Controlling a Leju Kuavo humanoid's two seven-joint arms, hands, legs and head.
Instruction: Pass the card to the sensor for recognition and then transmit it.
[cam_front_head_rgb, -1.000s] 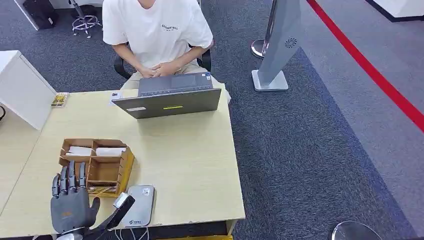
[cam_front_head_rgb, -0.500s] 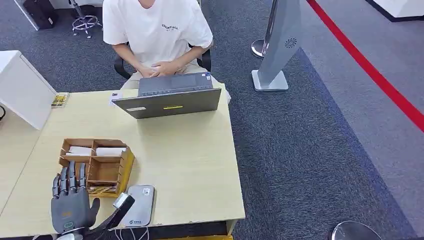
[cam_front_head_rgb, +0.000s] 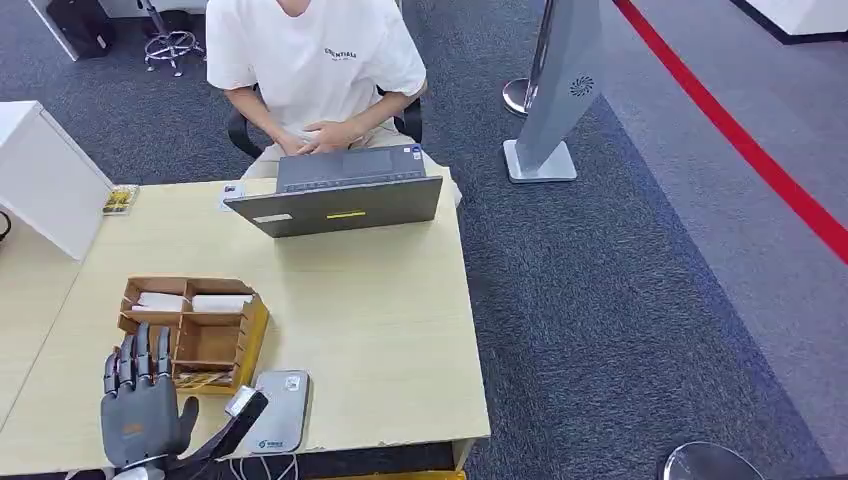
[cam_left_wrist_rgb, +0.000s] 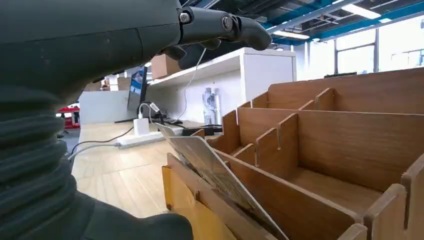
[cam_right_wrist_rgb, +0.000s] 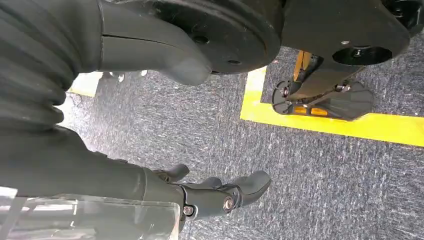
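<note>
A card (cam_front_head_rgb: 200, 379) leans in the nearest slot of a wooden organiser (cam_front_head_rgb: 255, 325) on the light desk. In the left wrist view the card (cam_left_wrist_rgb: 212, 170) stands tilted against the slot's front wall, with the organiser (cam_left_wrist_rgb: 325, 140) behind it. My left hand (cam_front_head_rgb: 140, 408) hovers at the organiser's near left corner, fingers (cam_left_wrist_rgb: 220, 22) spread and straight, holding nothing. A flat grey sensor (cam_front_head_rgb: 280, 410) lies right of the organiser by the desk's near edge. My right hand (cam_right_wrist_rgb: 100, 170) hangs over the carpet, its fingers (cam_right_wrist_rgb: 235, 192) loosely extended and holding nothing.
A person in a white shirt sits behind an open grey laptop (cam_front_head_rgb: 340, 195) at the desk's far side. A black stand with a small silver head (cam_front_head_rgb: 243, 402) rises beside the sensor. A white cabinet (cam_front_head_rgb: 45, 180) stands at the far left. White rolls (cam_front_head_rgb: 190, 301) fill the organiser's far slots.
My left hand has sunk very slightly toward the desk's near edge. The person's hands shifted a little at the laptop.
</note>
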